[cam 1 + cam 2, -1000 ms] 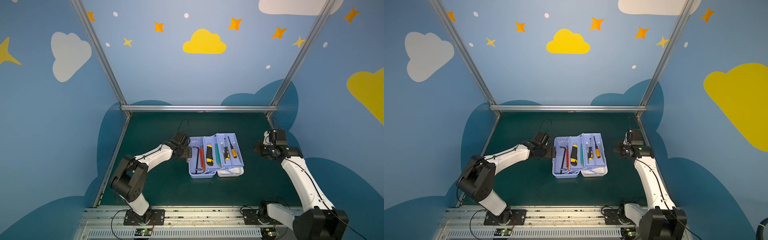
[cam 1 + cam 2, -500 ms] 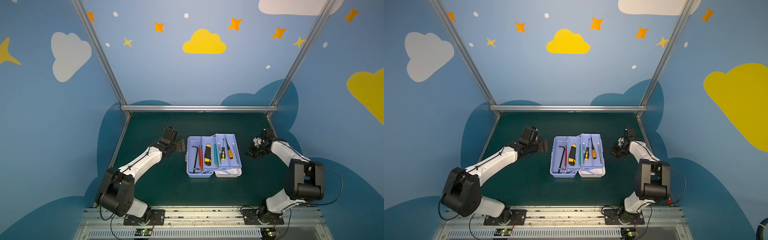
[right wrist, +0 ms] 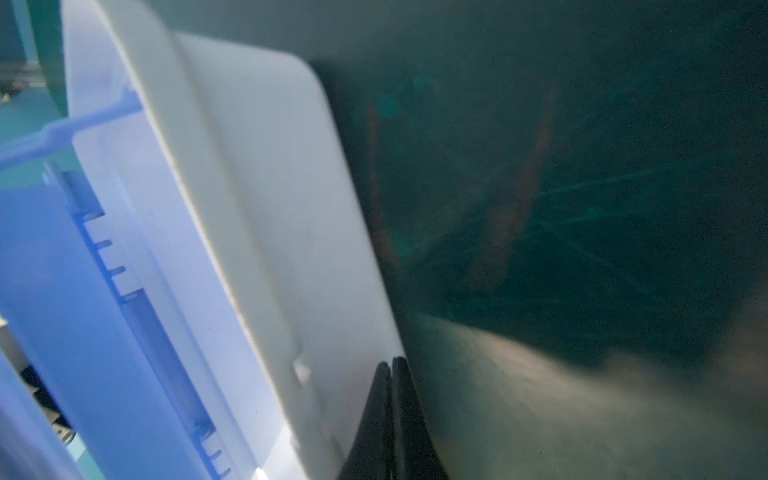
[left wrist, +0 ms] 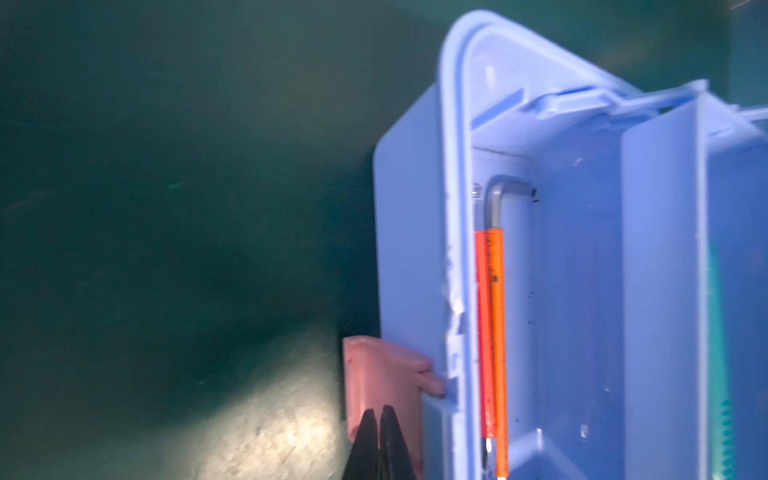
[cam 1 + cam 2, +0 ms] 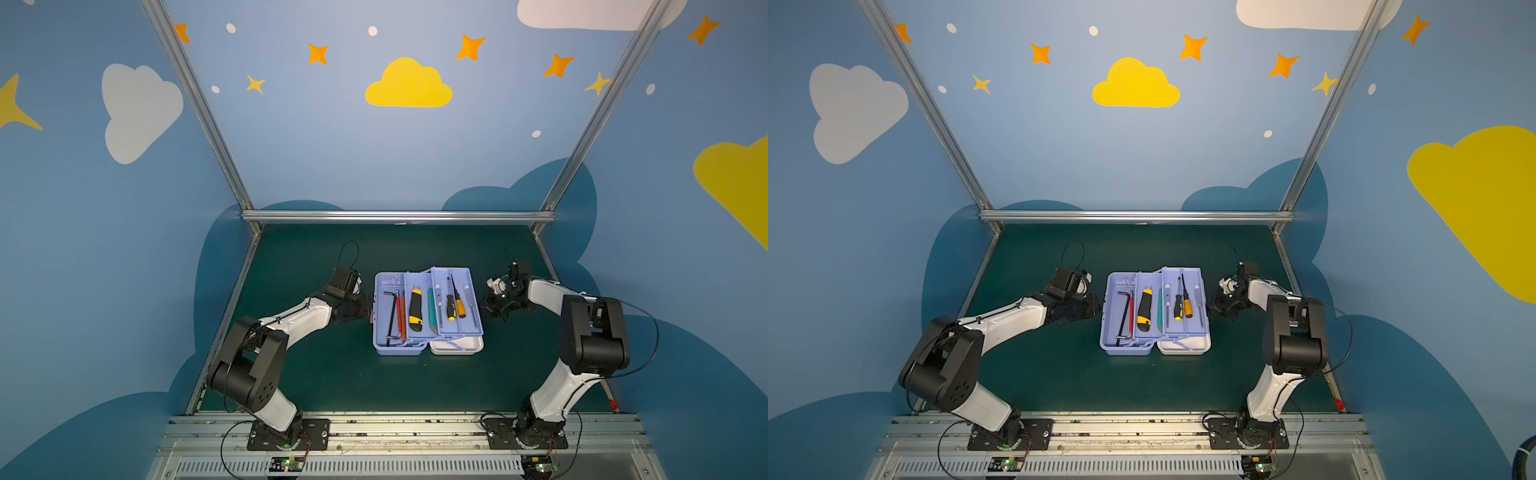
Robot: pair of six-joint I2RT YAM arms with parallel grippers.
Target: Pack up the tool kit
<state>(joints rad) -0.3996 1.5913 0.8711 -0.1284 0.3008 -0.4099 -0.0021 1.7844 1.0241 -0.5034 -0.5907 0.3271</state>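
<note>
While the tool kit (image 5: pixel 399 350) has roughly kept its place in the middle of the green worktop (image 5: pixel 353 386), both arms have swung in low beside it, and both sets of jaws have closed on nothing within the last second. In both top views the box lies open. Its trays (image 5: pixel 457 328) are fanned out over the white lid (image 5: pixel 457 345) on the right. The hex key (image 5: pixel 391 316), the yellow-and-black knife (image 5: pixel 415 311) and the screwdrivers (image 5: pixel 451 305) lie inside. The left arm (image 5: pixel 299 320) ends just beside the left wall, the right arm (image 5: pixel 544 291) just beside the right edge, and no loose tool shows on the worktop. In the left wrist view the left jaws meet tip to tip in front of the pink handle (image 4: pixel 374 382), which juts from the outer wall of the lavender base (image 4: pixel 411 232). Whether they touch it I cannot tell. The hex key (image 4: pixel 496 199) lies along the inner wall. In the right wrist view, which is blurred, the right jaws are likewise pressed together, their tips at the outer edge of the white lid (image 3: pixel 270 208). With every tool seemingly stowed, I judge that only the closing remains. Shut jaws suit nudging rather than gripping, so the arms look set to fold the trays and lid over from both sides. The box may slide if one side pushes harder.
</note>
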